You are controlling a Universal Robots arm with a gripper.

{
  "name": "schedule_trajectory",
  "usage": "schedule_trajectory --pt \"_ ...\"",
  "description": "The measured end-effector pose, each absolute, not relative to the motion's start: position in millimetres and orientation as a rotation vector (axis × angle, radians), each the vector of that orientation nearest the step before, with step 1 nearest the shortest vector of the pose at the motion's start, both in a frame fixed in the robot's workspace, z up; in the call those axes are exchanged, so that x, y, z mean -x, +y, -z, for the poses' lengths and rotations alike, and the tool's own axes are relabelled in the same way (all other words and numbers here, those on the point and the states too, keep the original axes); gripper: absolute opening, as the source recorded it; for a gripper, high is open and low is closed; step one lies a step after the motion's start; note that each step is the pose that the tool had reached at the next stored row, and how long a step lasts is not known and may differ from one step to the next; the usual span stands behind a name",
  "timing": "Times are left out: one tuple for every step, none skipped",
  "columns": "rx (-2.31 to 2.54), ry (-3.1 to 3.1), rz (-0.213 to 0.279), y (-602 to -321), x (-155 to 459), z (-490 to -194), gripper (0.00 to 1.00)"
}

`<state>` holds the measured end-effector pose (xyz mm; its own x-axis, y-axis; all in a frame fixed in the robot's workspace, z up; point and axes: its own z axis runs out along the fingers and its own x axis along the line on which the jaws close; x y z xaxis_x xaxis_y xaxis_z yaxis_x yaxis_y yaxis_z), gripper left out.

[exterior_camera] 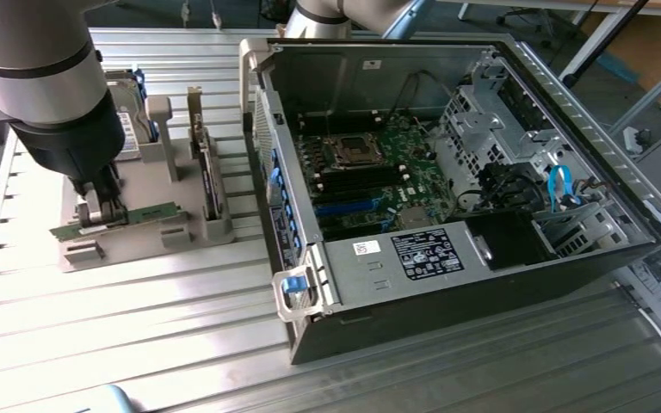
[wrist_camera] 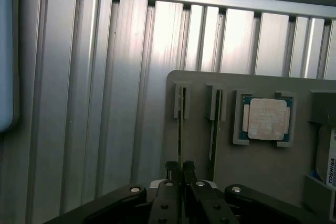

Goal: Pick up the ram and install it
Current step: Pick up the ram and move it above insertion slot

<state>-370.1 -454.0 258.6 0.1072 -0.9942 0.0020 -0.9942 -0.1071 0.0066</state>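
The gripper (exterior_camera: 102, 218) is clamped on the ram (exterior_camera: 147, 212), along one edge of the grey holder (exterior_camera: 135, 247). That holder sits on the slatted surface (exterior_camera: 135, 327) beside the open computer case (exterior_camera: 446, 288).

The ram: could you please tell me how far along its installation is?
Done: the gripper is down at the gray holder and shut on the ram. In hand: the ram is gripped and lifted just clear of its slots in the holder. Left: the memory slots inside the open computer case look empty, so carrying and seating remain.
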Motion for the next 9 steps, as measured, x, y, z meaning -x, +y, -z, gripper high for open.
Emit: schedule_trajectory --pt "-2.333 -2.095 0.005 -454.0 370.2 -260.4 0.14" --pt "-2.333 -2.095 0.005 -454.0 370.2 -261.4 0.14" --pt "-2.333 -2.095 0.005 -454.0 370.2 -262.0 0.14" --pt "-2.333 -2.095 0.005 -454.0 370.1 -262.8 0.14" --pt "-2.333 -2.095 0.005 -454.0 370.2 -263.5 0.14" --pt "-2.333 -2.095 0.005 -454.0 370.1 -264.4 0.14" --pt "-2.333 -2.095 0.005 -454.0 370.2 -265.0 0.14" --pt "-2.333 -2.095 0.005 -454.0 370.2 -265.8 0.14" --pt "-2.333 -2.095 0.005 -454.0 370.2 -266.4 0.14"
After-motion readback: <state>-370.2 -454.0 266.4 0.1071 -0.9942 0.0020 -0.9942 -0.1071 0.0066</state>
